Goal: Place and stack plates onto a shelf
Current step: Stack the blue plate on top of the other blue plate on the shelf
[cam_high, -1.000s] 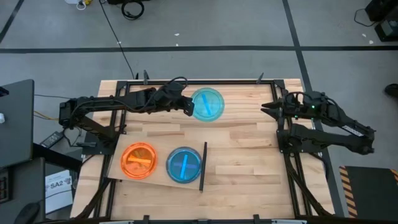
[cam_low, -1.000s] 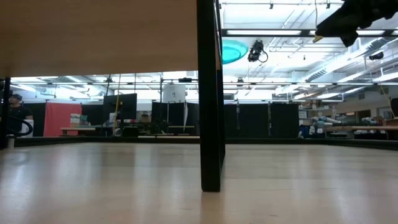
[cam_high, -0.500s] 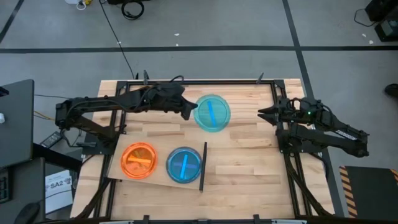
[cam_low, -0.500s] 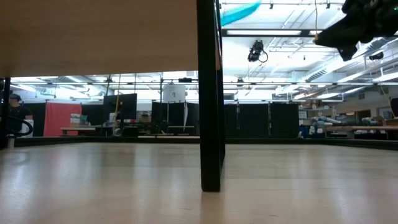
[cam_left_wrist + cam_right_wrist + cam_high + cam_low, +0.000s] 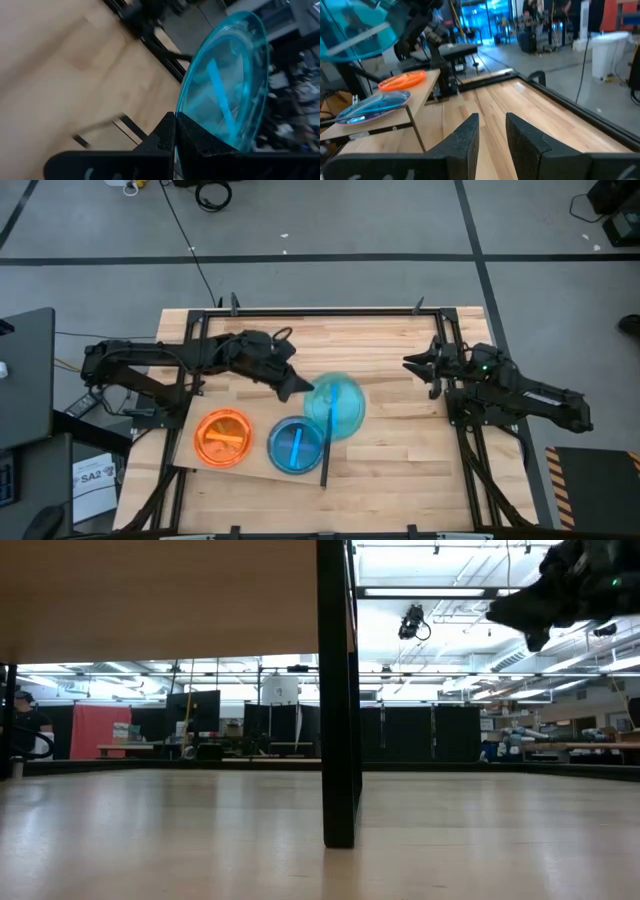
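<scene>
My left gripper (image 5: 300,387) is shut on a teal-blue translucent plate (image 5: 334,405), held in the air over the shelf's right end. The plate also shows in the left wrist view (image 5: 225,85). The shelf (image 5: 257,468) is a pale panel raised off the near-left tabletop, with a black upright strip (image 5: 326,448) on its right edge. An orange plate (image 5: 222,438) and a blue plate (image 5: 295,445) lie flat on it. My right gripper (image 5: 410,363) is open and empty above the table's right half, pointing left. My left gripper pinches the teal-blue plate's rim (image 5: 182,107) between its two fingers, on the edge nearest the arm. The fingers come from the table's far left, slanting toward the near right. The plate is lifted clear and tilted, sticking out beyond the fingertips.
A black metal frame (image 5: 455,420) runs along the table's edges. Bare wooden tabletop (image 5: 390,440) lies right of the strip. In the low view the strip (image 5: 338,690) stands in the middle. A person (image 5: 20,725) stands far off in the room.
My left gripper has carried the teal-blue plate from the table's far middle toward the near edge, over the shelf's right end. The plate has tipped from nearly flat to tilted and left the low view. My right gripper has edged toward the table's left.
</scene>
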Action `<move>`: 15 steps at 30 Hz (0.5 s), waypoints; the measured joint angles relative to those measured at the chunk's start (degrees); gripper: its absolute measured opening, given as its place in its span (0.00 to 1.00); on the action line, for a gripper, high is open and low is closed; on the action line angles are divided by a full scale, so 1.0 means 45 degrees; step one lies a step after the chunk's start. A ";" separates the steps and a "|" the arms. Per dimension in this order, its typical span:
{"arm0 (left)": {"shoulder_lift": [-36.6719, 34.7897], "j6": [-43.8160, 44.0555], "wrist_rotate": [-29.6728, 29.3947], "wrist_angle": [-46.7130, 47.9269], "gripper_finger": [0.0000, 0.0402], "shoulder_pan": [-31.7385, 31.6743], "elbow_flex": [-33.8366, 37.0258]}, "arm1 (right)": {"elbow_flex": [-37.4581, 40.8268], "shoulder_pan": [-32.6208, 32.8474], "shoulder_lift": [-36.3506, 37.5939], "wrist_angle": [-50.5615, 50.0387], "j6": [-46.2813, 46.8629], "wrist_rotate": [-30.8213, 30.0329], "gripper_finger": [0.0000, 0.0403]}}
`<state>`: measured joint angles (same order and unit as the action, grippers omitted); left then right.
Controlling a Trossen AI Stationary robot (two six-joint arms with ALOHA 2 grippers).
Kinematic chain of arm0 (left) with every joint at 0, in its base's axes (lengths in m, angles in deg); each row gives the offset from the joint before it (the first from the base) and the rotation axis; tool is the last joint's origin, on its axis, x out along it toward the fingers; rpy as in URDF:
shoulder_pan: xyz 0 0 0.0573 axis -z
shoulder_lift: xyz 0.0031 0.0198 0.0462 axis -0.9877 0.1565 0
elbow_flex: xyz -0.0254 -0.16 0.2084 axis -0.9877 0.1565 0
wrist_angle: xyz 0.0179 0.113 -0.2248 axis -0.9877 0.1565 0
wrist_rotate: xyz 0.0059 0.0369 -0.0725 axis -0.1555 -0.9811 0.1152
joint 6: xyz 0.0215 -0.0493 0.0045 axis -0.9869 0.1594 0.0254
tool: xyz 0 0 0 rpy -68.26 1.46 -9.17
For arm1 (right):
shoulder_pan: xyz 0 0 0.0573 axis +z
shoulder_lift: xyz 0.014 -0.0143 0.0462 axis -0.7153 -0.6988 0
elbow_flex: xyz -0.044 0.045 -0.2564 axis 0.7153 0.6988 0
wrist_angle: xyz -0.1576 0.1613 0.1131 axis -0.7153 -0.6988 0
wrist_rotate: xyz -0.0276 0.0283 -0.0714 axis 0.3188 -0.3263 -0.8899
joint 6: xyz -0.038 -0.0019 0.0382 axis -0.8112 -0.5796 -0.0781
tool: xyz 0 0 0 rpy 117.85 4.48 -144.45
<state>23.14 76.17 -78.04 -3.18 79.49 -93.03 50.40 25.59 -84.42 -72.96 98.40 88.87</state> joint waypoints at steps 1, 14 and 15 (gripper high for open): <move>0.0000 0.0265 0.0150 0.0008 0.03 0.0159 0.0000 | 0.0367 0.0000 0.0000 0.0577 0.0001 -0.0003 0.26; 0.0000 0.2639 0.0663 0.1191 0.03 0.2060 -0.0005 | 0.1398 -0.0005 -0.0005 0.2205 -0.0788 -0.0722 0.26; 0.0000 0.2790 0.0679 0.1505 0.03 0.2183 -0.0005 | 0.1398 -0.0001 -0.0005 0.2085 -0.0805 -0.0755 0.26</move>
<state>23.14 88.72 -74.99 3.60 89.31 -93.05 56.69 25.59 -84.45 -63.57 94.78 85.48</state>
